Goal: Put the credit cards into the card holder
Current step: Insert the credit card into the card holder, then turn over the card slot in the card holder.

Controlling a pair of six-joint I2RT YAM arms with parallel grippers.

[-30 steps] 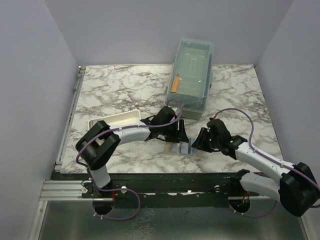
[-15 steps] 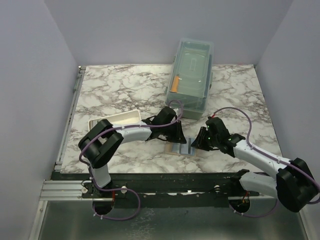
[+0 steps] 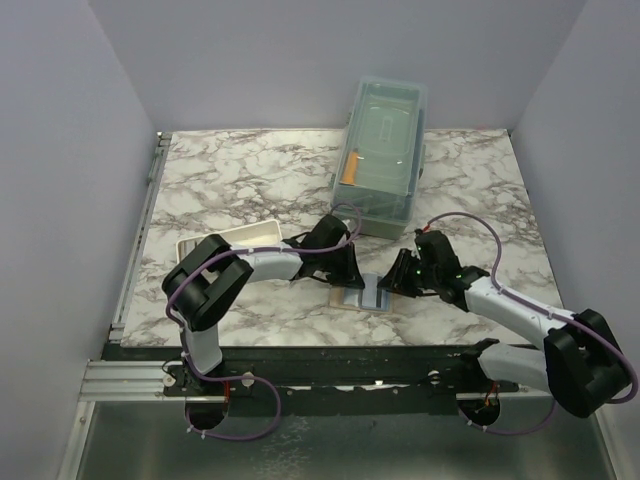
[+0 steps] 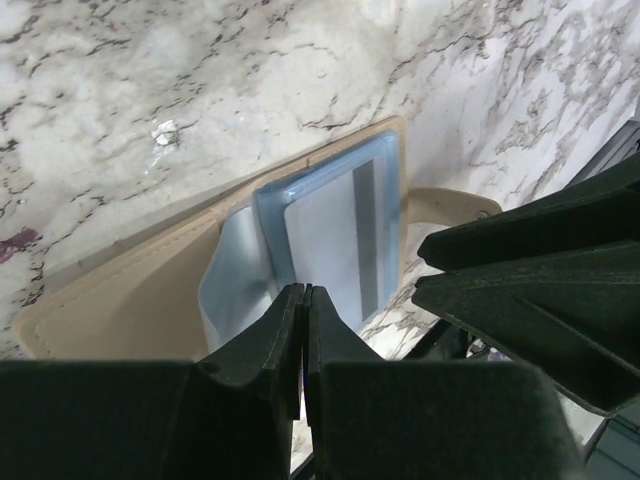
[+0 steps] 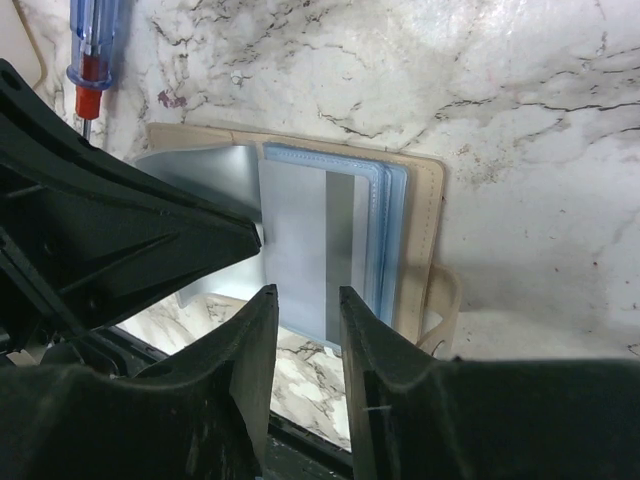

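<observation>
Progress: judged partly done; card holder [image 5: 425,200] open flat, blue lining up, at near centre, between both arms.
Loaded: one grey credit card [image 5: 295,230] on the blue sleeves; seated in a pocket or only laid on top, cannot tell.
Remaining: confirm seating; no further card made out.
Room: plain lilac walls [image 3: 300,50] on three sides.
Bench [image 3: 240,170]: white-grey marble pattern.
Clear lidded box [image 3: 385,140]: far centre.
White tray [image 3: 230,238]: left, behind the left arm.
Left pincer [image 4: 303,295]: pressed together at a pale leaf of the lining; gripping it or not, cannot tell.
Right pincer [image 5: 305,295]: spread, over the card.
Screwdriver [image 5: 92,40]: near the holder.
</observation>
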